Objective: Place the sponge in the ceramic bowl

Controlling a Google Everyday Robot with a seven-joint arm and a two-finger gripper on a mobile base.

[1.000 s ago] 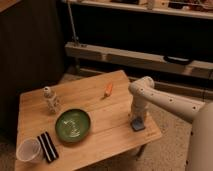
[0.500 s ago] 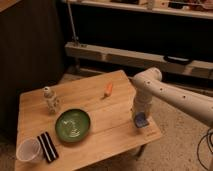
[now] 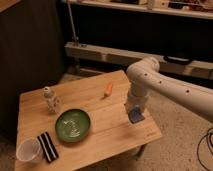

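Item: sponge, near right edge of desk, held in hand, lifted clear of the desk; ceramic bowl well apart, front-left; risk: early release could drop sponge over that edge.

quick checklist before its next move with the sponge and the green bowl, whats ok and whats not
1. Gripper raised with the sponge, near the table's right edge: ok.
2. Firm hold on the sponge: ok.
3. Ceramic bowl upright, nothing lying in it: ok.
4. Nothing standing between sponge and bowl: ok.
5. Orange object lies behind that line: ok.
6. Sponge in bowl: not ok, not yet done.
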